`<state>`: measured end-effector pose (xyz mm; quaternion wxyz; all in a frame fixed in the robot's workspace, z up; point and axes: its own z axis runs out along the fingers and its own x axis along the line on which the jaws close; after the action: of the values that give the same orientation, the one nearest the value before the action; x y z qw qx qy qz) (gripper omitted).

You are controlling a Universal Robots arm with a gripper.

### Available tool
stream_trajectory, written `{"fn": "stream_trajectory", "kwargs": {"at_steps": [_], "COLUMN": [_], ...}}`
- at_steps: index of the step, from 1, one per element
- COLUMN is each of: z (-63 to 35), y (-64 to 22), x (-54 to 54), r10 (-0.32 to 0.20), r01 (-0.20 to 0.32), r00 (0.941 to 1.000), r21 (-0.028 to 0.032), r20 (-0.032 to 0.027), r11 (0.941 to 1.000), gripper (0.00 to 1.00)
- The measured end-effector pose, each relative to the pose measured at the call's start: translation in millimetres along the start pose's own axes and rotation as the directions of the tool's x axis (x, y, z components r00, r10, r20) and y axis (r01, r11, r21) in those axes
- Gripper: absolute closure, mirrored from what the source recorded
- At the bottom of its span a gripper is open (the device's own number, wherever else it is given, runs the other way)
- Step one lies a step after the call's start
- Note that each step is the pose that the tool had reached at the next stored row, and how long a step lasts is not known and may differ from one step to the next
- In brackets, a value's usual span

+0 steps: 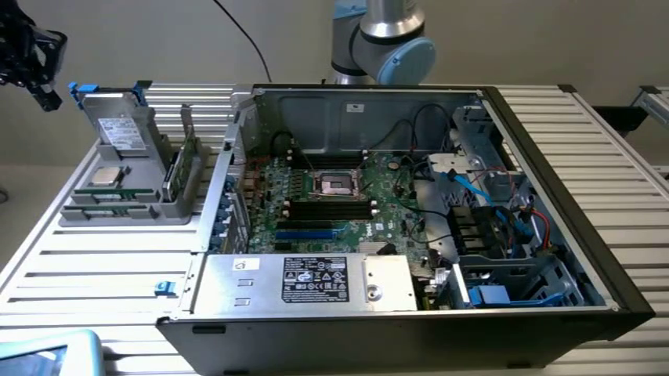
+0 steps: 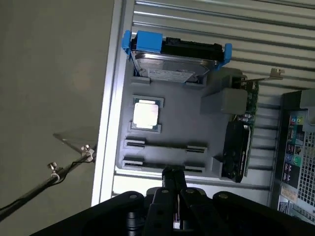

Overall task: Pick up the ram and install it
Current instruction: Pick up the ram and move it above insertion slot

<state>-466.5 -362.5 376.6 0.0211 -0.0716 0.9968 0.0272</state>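
Ram [image 1: 105, 194] [image 2: 165, 146]: thin green stick on edge in a slot of the gray holder [image 1: 125, 218] [image 2: 177, 123], well below the pincer [image 1: 44, 95] [image 2: 172, 173], untouched. A second stick [image 1: 96, 210] [image 2: 162, 166] sits in the next slot, on the side nearer the pincer. The pincer hangs in the air, fingers pressed together, nothing between them.

Same holder, going away from the pincer past the ram:
- A square silver-topped chip [image 1: 108, 175] [image 2: 146, 114] lies flat in its recess.
- Beyond it a drive [image 1: 121, 125] [image 2: 172, 61] with blue brackets stands on edge.
- Off to the side of the ram, toward the case, a green card [image 1: 183, 168] [image 2: 238, 142] with a black cover stands upright in its own slot.

The holder sits on the slatted table [image 1: 94, 266] [image 2: 206, 19], just beside the open case [image 1: 345, 117] [image 2: 298, 147]. The case is on the far side of the holder from the pincer.

In the case:
- The motherboard [image 1: 392, 211] lies flat on the bottom, with black slots [image 1: 332, 207] mid-board and a square socket [image 1: 337, 184] touching distance behind them.
- A silver box [image 1: 303, 280] with a label runs along the near wall.
- Black, blue and red cables [image 1: 491, 196] bunch at the end of the case farthest from the pincer.
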Motion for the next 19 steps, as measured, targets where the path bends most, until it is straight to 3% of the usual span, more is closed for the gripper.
{"fn": "stream_trajectory", "kwargs": {"at_steps": [5,10,14,19], "z": [0.2,1.0,1.9,2.1], "y": [0.0,0.0,-0.1,-0.2], "x": [0.0,0.0,0.1,0.0], "r10": [-0.09,-0.175,-0.242,-0.33], "r01": [0.09,0.175,0.242,0.329], "r00": [0.9959,0.9842,0.9694,0.943], "r21": [-0.0054,-0.0125,-0.018,-0.0197], "r20": [-0.0102,-0.026,-0.0387,-0.0474], "r11": [0.9959,0.9845,0.9701,0.9441], "gripper": [0.89,0.89,0.89,0.89]}}
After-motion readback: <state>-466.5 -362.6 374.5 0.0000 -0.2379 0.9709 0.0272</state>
